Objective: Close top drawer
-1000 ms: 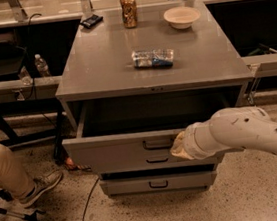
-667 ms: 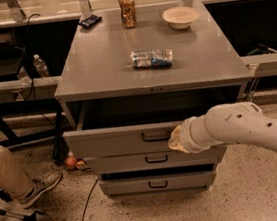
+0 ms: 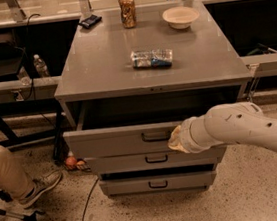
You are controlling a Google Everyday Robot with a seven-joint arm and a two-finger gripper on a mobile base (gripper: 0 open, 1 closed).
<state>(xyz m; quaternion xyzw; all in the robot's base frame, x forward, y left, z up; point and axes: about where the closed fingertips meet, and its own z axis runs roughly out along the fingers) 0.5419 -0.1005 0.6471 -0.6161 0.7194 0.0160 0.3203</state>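
Nearest to you, the white arm (image 3: 251,129) comes in from the right, and its gripper (image 3: 176,139) is set against the front panel of the top drawer (image 3: 114,140), just right of the black loop handle (image 3: 156,136). Whether the gripper is wide or narrow I cannot tell, since the wrist hides it.

The top drawer is not shut: its front stands out past the middle drawer (image 3: 135,162) and bottom drawer (image 3: 137,185), with a dark gap open under the desk (image 3: 97,62) top. Because contact is right of centre, I'd judge the drawer may skew on its slides. Push straight back along the runners, keep the pressure level and close to the handle, and go slowly until the panel sits flush with the desk frame. Watch the seated person's shoe (image 3: 41,185) at the left, near the floor cable.

Farther back, the packet (image 3: 152,58), can (image 3: 127,11), bowl (image 3: 181,16) and black device (image 3: 90,21) lie on the desk; a hard stop could jolt them.

Compared with a second ago, the drawer front has gone further in, the dark opening is narrower, and the gripper has followed it.
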